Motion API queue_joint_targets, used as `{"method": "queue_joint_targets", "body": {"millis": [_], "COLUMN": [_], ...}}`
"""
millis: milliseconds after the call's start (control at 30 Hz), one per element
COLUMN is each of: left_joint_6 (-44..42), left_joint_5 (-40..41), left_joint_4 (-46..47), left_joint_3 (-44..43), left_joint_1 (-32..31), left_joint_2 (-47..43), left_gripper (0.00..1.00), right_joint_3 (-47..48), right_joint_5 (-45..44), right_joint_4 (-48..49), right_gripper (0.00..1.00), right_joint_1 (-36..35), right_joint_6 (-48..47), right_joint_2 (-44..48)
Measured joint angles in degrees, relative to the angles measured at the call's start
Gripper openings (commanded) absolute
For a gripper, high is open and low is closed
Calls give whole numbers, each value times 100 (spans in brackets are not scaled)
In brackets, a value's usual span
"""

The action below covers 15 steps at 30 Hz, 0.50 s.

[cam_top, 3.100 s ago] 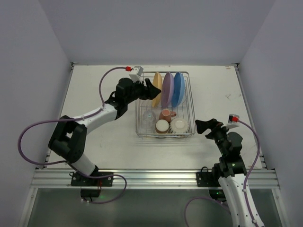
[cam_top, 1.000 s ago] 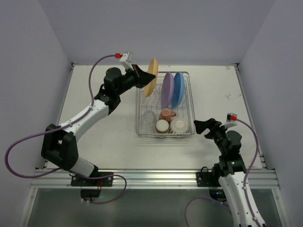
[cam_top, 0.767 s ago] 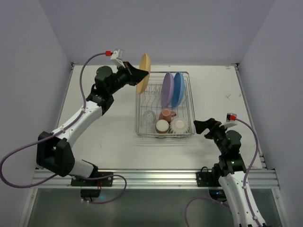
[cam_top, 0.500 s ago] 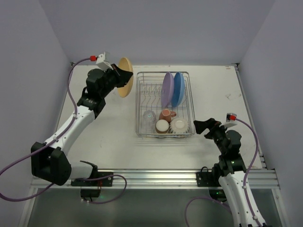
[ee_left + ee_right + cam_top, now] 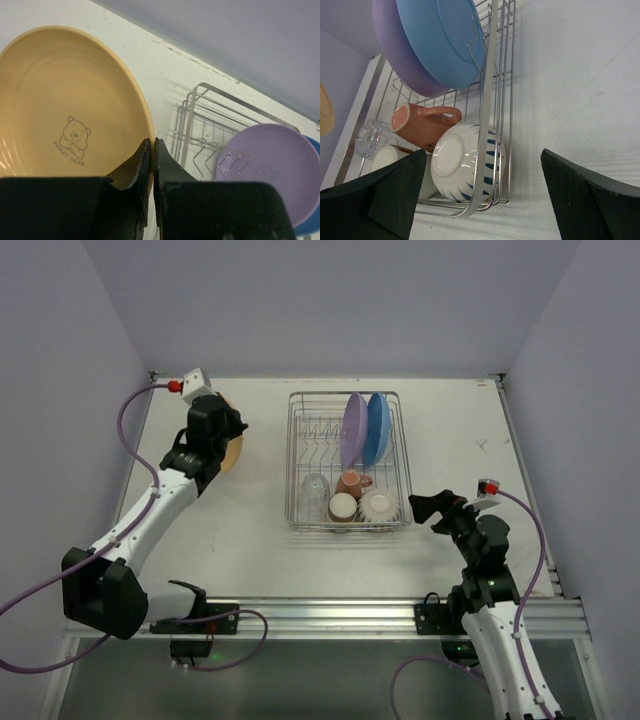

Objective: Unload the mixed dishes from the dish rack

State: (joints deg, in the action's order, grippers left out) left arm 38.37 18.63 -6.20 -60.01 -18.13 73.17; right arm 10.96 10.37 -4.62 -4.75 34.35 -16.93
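Note:
My left gripper (image 5: 224,437) is shut on the rim of the yellow-orange plate (image 5: 60,100), pinching it between both fingers. It holds the plate tilted, left of the dish rack (image 5: 293,455) and outside it. Most of the plate (image 5: 234,450) is hidden behind the wrist in the top view. In the rack the purple plate (image 5: 352,430) and blue plate (image 5: 377,428) stand upright. In front of them lie a glass tumbler (image 5: 315,485), two reddish-brown cups (image 5: 350,482) (image 5: 342,506) and a ribbed bowl (image 5: 379,504). My right gripper (image 5: 430,508) stands open just right of the rack, holding nothing.
The rack's wire wall (image 5: 487,125) stands between my right gripper (image 5: 482,152) and the bowl (image 5: 462,160). White walls close the table's left, back and right sides. The metal base rail (image 5: 320,615) runs along the near edge.
My left arm has lifted the yellow-orange plate out of the rack and swung it left. The right arm has not moved.

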Motion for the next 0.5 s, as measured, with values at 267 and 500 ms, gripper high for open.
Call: {"method": "queue_joint_targets", "body": {"millis": [267,500], "left_joint_6": [-2,-9], "left_joint_5": [782,981], "left_joint_4": [-229,-382], "left_joint_3": [2,-37], "left_joint_1": [0,0], "left_joint_2": [411,1110], "left_gripper": [0,0], "right_joint_3": [0,0], "right_joint_5": [31,96], "right_joint_4": [0,13], "right_gripper": [99,99], "right_joint_1": [0,0], "right_joint_6": [-11,-11], "right_joint_2": [-2,-72]}}
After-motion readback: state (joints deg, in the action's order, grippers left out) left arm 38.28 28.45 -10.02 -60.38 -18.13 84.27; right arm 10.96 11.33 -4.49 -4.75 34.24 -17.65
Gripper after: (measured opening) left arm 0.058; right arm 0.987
